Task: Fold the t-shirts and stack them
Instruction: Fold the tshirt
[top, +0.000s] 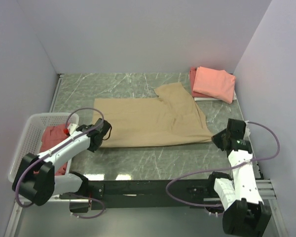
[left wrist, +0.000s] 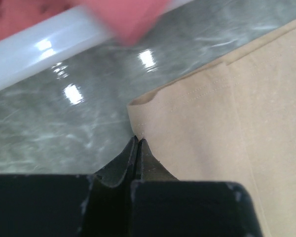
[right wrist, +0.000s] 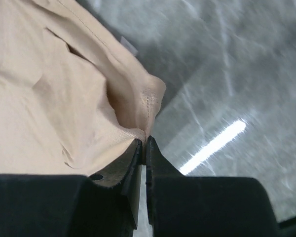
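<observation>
One white mesh basket [top: 25,129] sits at the desk's [top: 138,160] near-left edge, with one dusty red shirt [top: 52,139] heaped in it. Two arms, one per side.

The left hand [left wrist: 137,143] has its fingers pressed together at the near-left corner of the tan shirt [top: 148,123]. It looks pinched on the hem there, though the contact is hard to make out in the left wrist view.

There is one tan shirt, spread mid-desk with its near edge held up off the desk, with its long axis running left to right. The straight hem end is at the left, and a sleeve sticks out toward the far wall at the right end.

The right hand [right wrist: 144,143] is clamped on the shirt's near-right corner, with cloth bunched into the tips.

In the far-right corner is one stack of two folded shirts. One salmon-pink shirt [top: 215,83] lies on top of one darker red shirt [top: 192,75], whose edge shows on the left side. The stack lies just beyond the tan shirt's right end.
</observation>
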